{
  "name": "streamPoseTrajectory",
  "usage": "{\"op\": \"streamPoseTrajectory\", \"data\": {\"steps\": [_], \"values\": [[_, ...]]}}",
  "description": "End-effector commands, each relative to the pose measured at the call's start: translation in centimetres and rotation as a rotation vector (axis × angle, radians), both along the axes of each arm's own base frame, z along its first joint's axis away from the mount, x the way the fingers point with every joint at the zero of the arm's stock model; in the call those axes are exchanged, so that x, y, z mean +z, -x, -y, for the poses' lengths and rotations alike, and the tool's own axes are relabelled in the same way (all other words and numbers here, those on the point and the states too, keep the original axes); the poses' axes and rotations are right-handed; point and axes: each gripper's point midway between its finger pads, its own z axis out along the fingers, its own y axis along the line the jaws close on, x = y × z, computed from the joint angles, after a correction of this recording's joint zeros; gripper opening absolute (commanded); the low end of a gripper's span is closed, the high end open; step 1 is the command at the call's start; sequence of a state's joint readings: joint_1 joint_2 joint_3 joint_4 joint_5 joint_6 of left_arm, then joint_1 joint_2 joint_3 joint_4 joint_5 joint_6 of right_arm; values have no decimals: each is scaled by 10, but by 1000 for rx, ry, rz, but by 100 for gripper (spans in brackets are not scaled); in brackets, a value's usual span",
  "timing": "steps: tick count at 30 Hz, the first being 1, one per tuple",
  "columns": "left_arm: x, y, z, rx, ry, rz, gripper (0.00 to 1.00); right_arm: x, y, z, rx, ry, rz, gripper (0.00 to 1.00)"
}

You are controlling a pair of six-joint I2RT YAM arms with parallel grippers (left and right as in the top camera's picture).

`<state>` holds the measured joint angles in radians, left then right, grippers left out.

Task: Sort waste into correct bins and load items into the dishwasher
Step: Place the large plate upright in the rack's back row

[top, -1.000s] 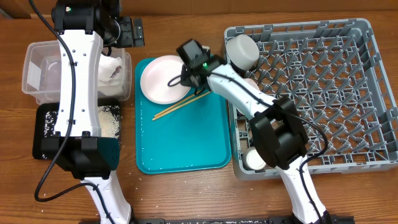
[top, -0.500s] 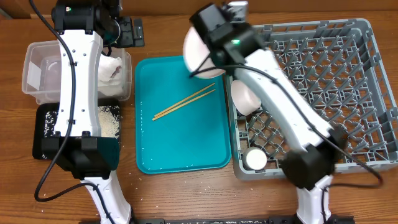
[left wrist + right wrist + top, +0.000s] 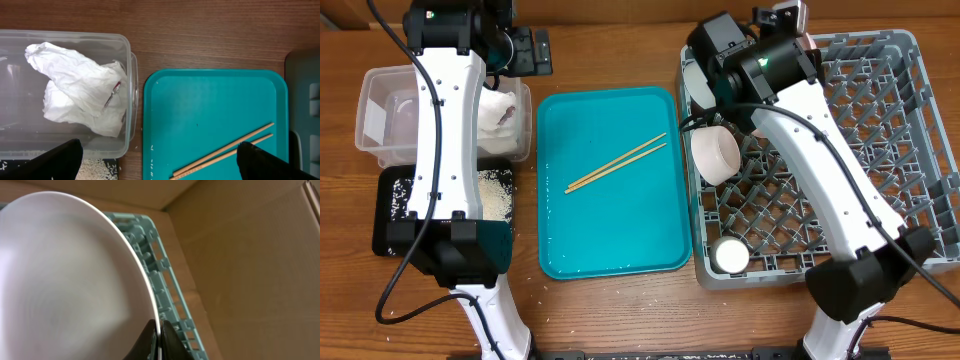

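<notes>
Two chopsticks (image 3: 617, 163) parallel on teal tray (image 3: 610, 240); long axis diag.

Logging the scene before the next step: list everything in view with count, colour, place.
clear tub: one, transparent, far left
napkins: crumpled bundle, white, in the tub
black tray: one, black, beside the tub
rice grains: many, beige, on black tray
teal tray: one, teal, centre
chopsticks: two, wooden, on teal tray
dish rack: one, grey, right
bowls: two, white, rack's left side, one partly hidden
cup: one, white, rack's near corner
plate: one, pale, gripped above the rack
left gripper: open, above tub and teal tray
right gripper: shut on the plate's rim
</notes>
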<state>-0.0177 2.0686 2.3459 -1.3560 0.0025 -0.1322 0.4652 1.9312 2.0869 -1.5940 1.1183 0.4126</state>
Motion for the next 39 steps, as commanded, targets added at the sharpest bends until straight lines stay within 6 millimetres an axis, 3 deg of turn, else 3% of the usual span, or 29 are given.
{"op": "streamPoseTrajectory", "data": {"steps": [1,8,14,21,25,26,28,29,30,31,36,39], "values": [[22,2,-2,9,-8,56,100,-18,-10,13,-5,100,-39,4],[22,2,-2,9,-8,56,100,-58,-30,12,36,132,-71,4],[22,2,-2,9,-8,56,100,-74,-41,25,22,105,-64,4],[22,2,-2,9,-8,55,100,-69,-59,30,60,117,-57,4],[22,2,-2,9,-8,56,100,-77,-65,21,125,83,-97,4],[22,2,-2,9,-8,56,100,-87,-67,13,168,29,-124,8],[22,2,-2,9,-8,56,100,-98,-65,2,216,-29,-166,32],[22,2,-2,9,-8,56,100,-104,-63,-4,240,-57,-191,45],[22,2,-2,9,-8,55,100,-108,-60,-9,252,-81,-207,68],[22,2,-2,9,-8,55,100,-109,-58,-11,255,-98,-210,76],[22,2,-2,9,-8,56,100,-93,-46,-27,292,-257,-214,100],[22,2,-2,9,-8,56,100,-67,-41,-48,367,-395,-192,100]]}}
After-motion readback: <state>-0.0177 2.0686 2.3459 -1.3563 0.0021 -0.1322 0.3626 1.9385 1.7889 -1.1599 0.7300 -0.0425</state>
